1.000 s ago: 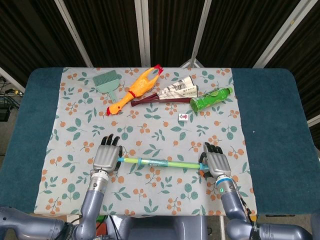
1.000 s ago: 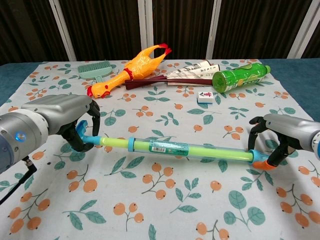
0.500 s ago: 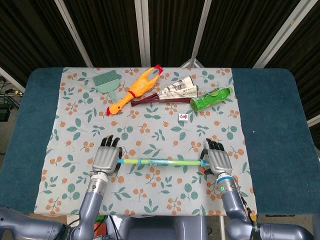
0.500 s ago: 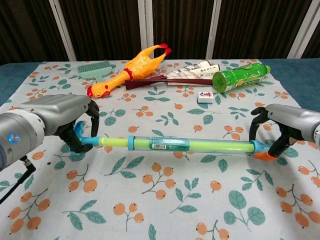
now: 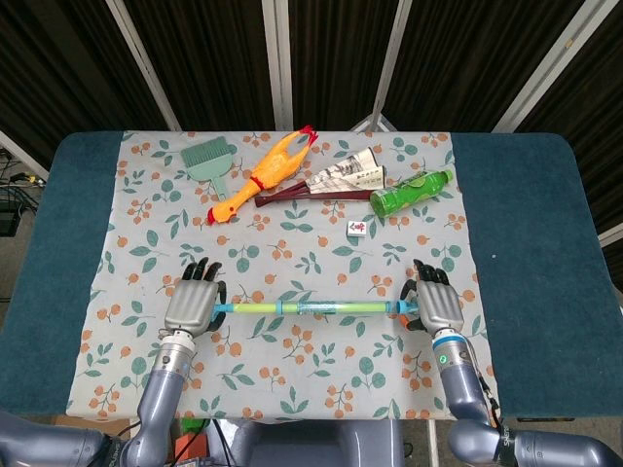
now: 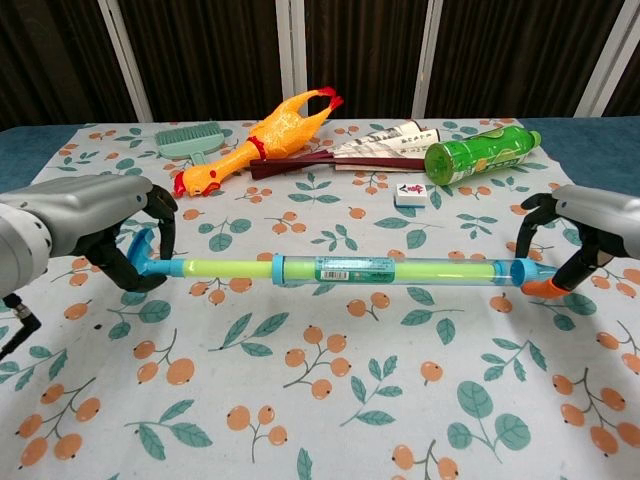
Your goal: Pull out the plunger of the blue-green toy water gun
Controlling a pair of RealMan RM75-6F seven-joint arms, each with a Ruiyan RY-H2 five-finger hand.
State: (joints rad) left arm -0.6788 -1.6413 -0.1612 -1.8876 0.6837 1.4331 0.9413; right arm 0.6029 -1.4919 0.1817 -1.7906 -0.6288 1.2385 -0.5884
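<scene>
The blue-green toy water gun (image 5: 321,308) (image 6: 390,270) hangs level above the floral cloth, between my two hands. My left hand (image 5: 190,305) (image 6: 110,230) grips the blue handle of the plunger, and a length of yellow-green plunger rod (image 6: 225,267) shows outside the clear barrel. My right hand (image 5: 438,307) (image 6: 585,230) holds the barrel's far end, where the orange thumb tip (image 6: 548,288) pokes out under the fingers.
At the back of the cloth lie a green brush (image 5: 207,161), a rubber chicken (image 5: 265,177), a folded fan with paper (image 5: 326,181), a green bottle (image 5: 410,191) and a small tile (image 5: 358,229). Dark blue table (image 5: 531,233) borders the cloth on both sides.
Both hands have moved apart and lifted the gun slightly away from me. The left hand went left with the handle, so more plunger rod now shows outside the barrel.
</scene>
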